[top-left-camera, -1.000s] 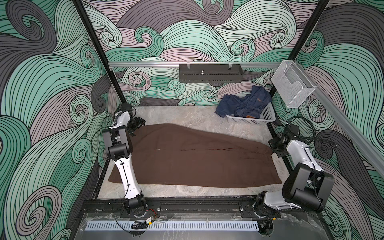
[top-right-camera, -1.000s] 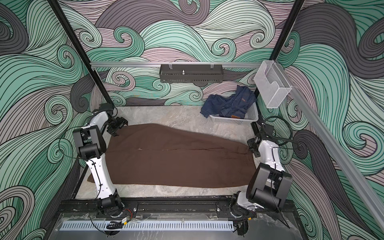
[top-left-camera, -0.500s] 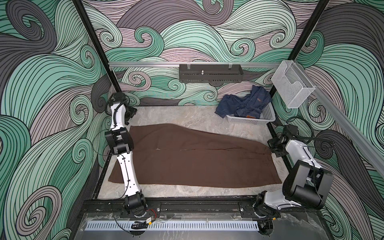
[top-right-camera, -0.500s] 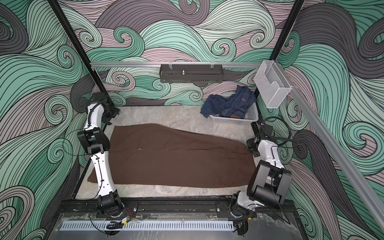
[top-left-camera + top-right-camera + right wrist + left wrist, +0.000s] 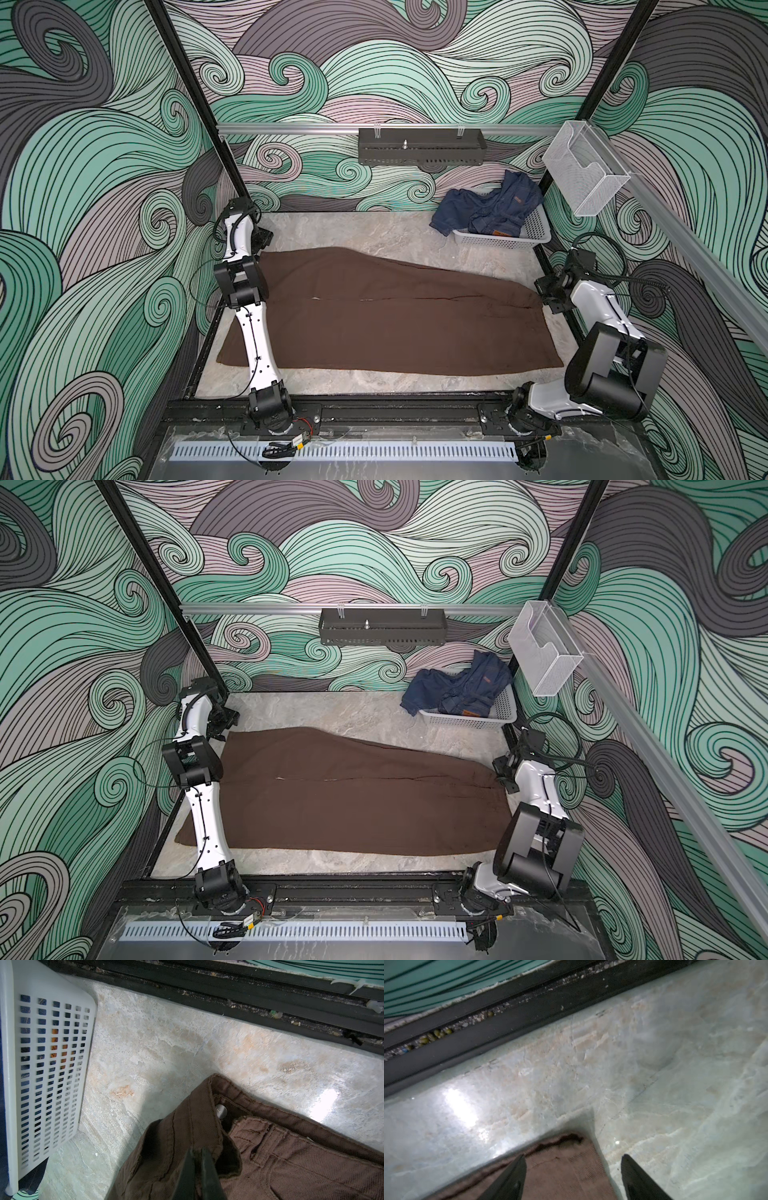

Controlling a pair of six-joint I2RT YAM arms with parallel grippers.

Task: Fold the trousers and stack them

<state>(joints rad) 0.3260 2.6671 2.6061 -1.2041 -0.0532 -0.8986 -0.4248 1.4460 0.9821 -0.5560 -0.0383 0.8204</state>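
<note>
Though top views hide it | right wrist: fingers pinch trousers

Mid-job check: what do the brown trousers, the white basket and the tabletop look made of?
Trousers: woven twill, probably cotton, matte; fine diagonal ribs and stitched seams show.
Basket: moulded plastic, smooth, slightly glossy; regular grid of square holes.
Tabletop: polished marble or a marble-look laminate, can't tell which; veining and bright glare.

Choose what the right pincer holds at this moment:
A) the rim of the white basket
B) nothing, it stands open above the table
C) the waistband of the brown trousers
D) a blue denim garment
C: in the right wrist view the right pincer is shut on a waistband fold of the brown trousers, close to the metal button.
</note>
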